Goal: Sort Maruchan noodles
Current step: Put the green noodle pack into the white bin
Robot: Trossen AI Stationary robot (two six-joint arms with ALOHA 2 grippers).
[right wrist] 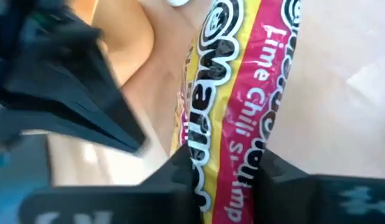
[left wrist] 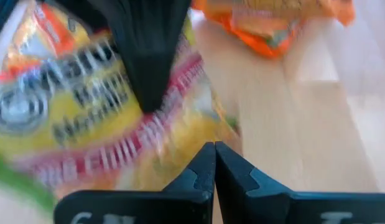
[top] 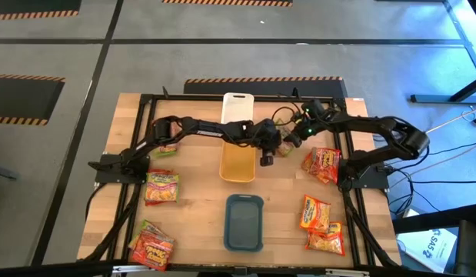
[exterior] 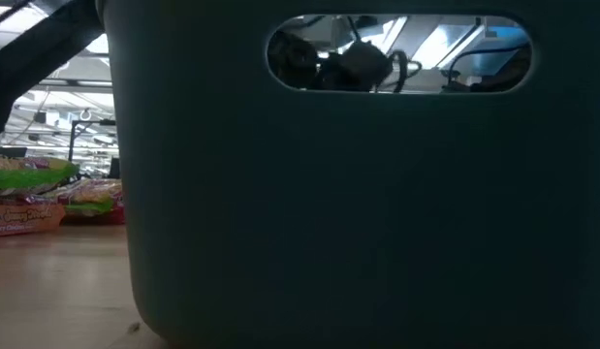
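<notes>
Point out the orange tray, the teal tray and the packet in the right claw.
Orange plastic tray [top: 238, 163], high view, bare floor.
Teal plastic tray [top: 244, 223], high view, bare floor.
Pink-and-yellow lime chili shrimp noodle packet [right wrist: 242, 93], right wrist view, printed face.

Colours here: the noodle packet in the right wrist view is yellow with a hot pink stripe, white "Lime Chili" lettering and black-and-white logo. Beside the teal tray sit orange packets; beyond it an orange tray and a white tray.
</notes>
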